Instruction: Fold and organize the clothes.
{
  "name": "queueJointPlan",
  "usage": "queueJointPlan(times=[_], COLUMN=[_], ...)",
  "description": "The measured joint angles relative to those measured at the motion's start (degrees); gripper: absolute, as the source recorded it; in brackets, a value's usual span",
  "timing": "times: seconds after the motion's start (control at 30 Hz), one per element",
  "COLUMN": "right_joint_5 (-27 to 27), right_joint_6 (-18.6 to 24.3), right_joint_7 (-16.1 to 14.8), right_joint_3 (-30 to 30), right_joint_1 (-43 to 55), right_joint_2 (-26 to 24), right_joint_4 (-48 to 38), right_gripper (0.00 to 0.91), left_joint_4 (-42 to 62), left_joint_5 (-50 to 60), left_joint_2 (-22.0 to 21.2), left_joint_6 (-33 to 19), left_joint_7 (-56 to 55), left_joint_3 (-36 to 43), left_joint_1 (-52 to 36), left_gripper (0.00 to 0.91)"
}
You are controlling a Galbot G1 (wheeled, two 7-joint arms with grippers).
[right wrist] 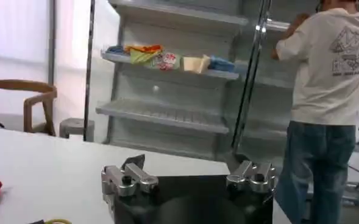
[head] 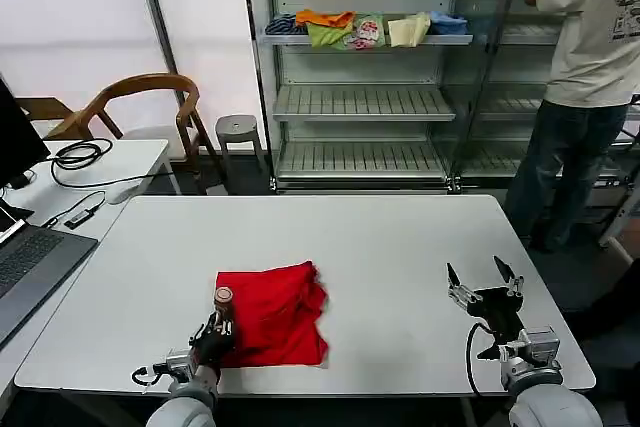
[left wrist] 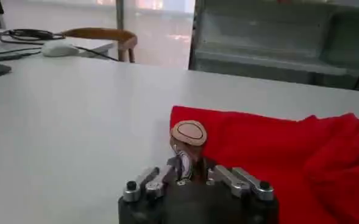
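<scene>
A white counter [head: 380,247] fills the foreground, with metal shelves [head: 360,102] behind it carrying a row of small coloured garments [head: 365,29], and a chair [head: 140,107] and a side desk with cables off toward the left hand's side. The shirt [head: 275,315], bright red, lies on the counter near its front edge, toward the left arm's side. It is already gathered into a compact, roughly square bundle, so the main folds look done; no sleeves or print show. The side of the shirt toward the right arm is still lumpy and rumpled, with layers that do not sit flush, so I judge the fold as nearly finished but not neat. The left hand [head: 218,319] sits at the shirt's edge on the left arm's side, fingers drawn together and, as far as the left wrist view shows, pinching or pressing the red edge there [left wrist: 185,159]. The right hand [head: 483,285] hovers over bare counter well apart from the shirt, fingers spread and holding nothing. What seems left: flatten the rumpled side, square the bundle, release it, and perhaps put it away.
</scene>
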Motion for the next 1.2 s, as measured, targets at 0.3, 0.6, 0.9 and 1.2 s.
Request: queueJointPlan(times=[0.3,0.6,0.9,1.2], right_joint_5=[-0.1,0.1,0.3,0.3], right_joint_6=[0.0,0.1,0.7,1.6], right_joint_7=[0.0,0.0,-0.1,-0.4], right_joint_3=[-0.1,-0.2,-1.1,-1.9], right_joint_1=[0.1,0.6,1.8,3.1], right_joint_2=[0.0,-0.5,-1.1,-1.0], right_joint_4=[0.4,0.5,-0.3,-1.1], right_gripper=[0.907,0.907,0.907,0.907], left_joint_4=[-0.7,-4.8,-6.7,-5.9], left_joint_5=[-0.3,-2.9,-7.6,-11.4], left_joint_2=[0.5,2.3,6.7,13.8], left_joint_6=[-0.2,1.4,4.1,8.7], left_joint_7=[1.3,2.8,6.9,11.1], left_joint_3=[-0.8,-4.0,-14.1,-28.8], left_joint_1=[0.0,0.0,2.6,6.1], left_gripper=[0.010,0.010,0.020,0.010])
